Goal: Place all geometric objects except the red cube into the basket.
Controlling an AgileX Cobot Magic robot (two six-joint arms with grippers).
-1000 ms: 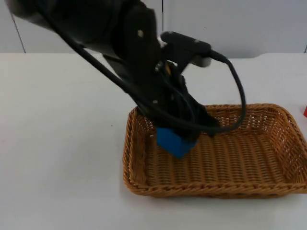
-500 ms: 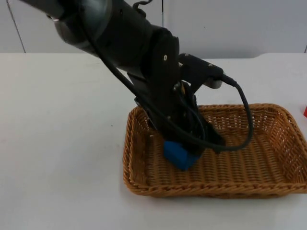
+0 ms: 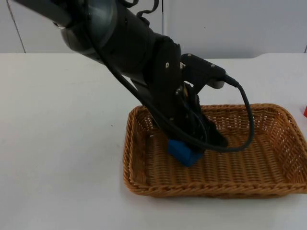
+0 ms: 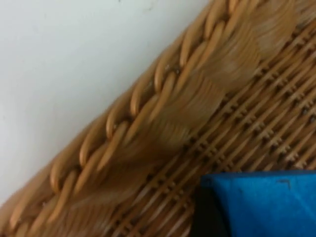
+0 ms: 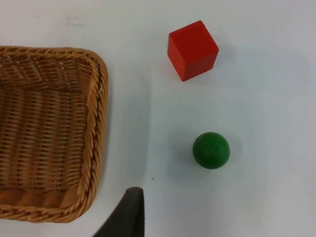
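Left gripper (image 3: 194, 148) down inside the wicker basket (image 3: 144, 184), closed on the blue block (image 3: 183, 152), block low over the woven floor near the left wall, one corner tilted downward; contact with the floor not clear from either view. Risks from here, nearest first: release with the block tilted could tip it onto an edge and send it rolling toward the braided rim, though the wall looks high enough to keep it in; a further push downward could press the block into the weave and shove the light basket across the table (image 3: 57, 143); a lift-out with fingers only half parted could drag the block back up. Farther off, right gripper (image 5: 129, 217) waiting above the table beside the basket's end, finger state impossible to tell. Beyond it, green ball (image 5: 211, 150) loose on the table, not yet in the basket and apt to roll at a glancing touch; red cube (image 5: 192, 49) near it, so a careless reach might knock or take the wrong piece.
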